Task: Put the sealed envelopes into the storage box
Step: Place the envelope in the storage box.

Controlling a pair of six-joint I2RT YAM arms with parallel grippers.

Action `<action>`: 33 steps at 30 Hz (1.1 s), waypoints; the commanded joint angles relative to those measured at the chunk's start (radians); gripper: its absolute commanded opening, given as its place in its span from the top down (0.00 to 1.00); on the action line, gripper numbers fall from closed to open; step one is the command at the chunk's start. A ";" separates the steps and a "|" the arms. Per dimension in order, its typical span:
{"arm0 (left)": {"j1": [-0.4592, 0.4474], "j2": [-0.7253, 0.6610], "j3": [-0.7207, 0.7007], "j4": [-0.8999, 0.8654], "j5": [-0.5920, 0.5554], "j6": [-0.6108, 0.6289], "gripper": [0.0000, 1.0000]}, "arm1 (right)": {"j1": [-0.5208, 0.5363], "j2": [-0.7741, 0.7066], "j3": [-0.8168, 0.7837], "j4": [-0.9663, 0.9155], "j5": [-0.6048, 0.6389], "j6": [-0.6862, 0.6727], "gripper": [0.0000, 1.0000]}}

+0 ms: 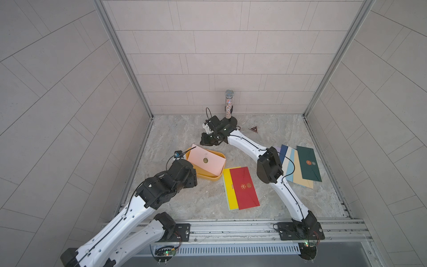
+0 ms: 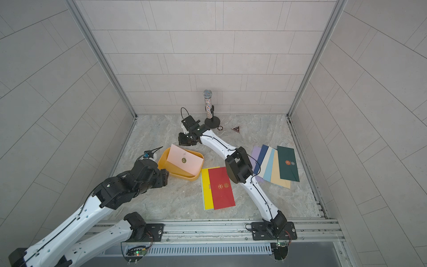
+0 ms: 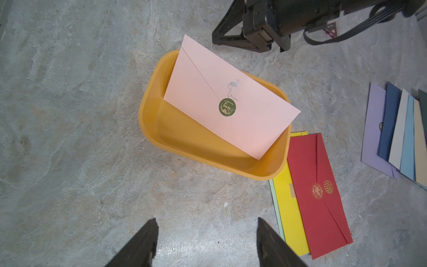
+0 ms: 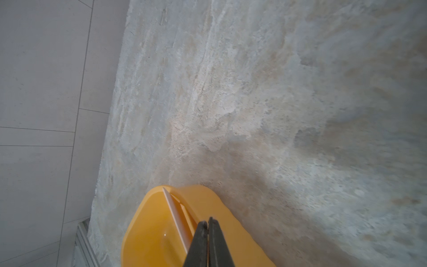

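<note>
A pink sealed envelope (image 1: 206, 159) (image 3: 231, 104) leans tilted in the yellow storage box (image 1: 208, 178) (image 3: 208, 159), one corner poking over the far rim. My right gripper (image 1: 202, 142) (image 4: 207, 222) hovers just behind that corner, shut with nothing between its fingers and apart from the envelope. My left gripper (image 3: 206, 231) is open and empty above bare table at the box's near side. A red envelope (image 1: 243, 187) lies over a yellow one (image 1: 228, 187) beside the box. Several more envelopes are fanned at the right, a dark green one (image 1: 308, 164) on top.
A glittery microphone on a round stand (image 1: 229, 104) stands at the back wall, with a small dark triangular piece (image 1: 254, 129) to its right. The right arm's elbow (image 1: 269, 165) hangs left of the fanned stack. Tiled walls close in three sides.
</note>
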 commanded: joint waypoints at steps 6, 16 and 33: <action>-0.006 -0.002 -0.011 0.003 -0.010 0.005 0.28 | 0.022 0.062 0.053 -0.010 -0.075 0.024 0.94; -0.005 -0.002 -0.013 0.008 -0.008 0.007 0.28 | 0.028 0.050 0.053 -0.002 -0.109 -0.028 0.95; -0.004 -0.002 -0.018 0.015 -0.005 0.005 0.28 | 0.004 -0.019 0.004 0.065 -0.049 0.019 0.92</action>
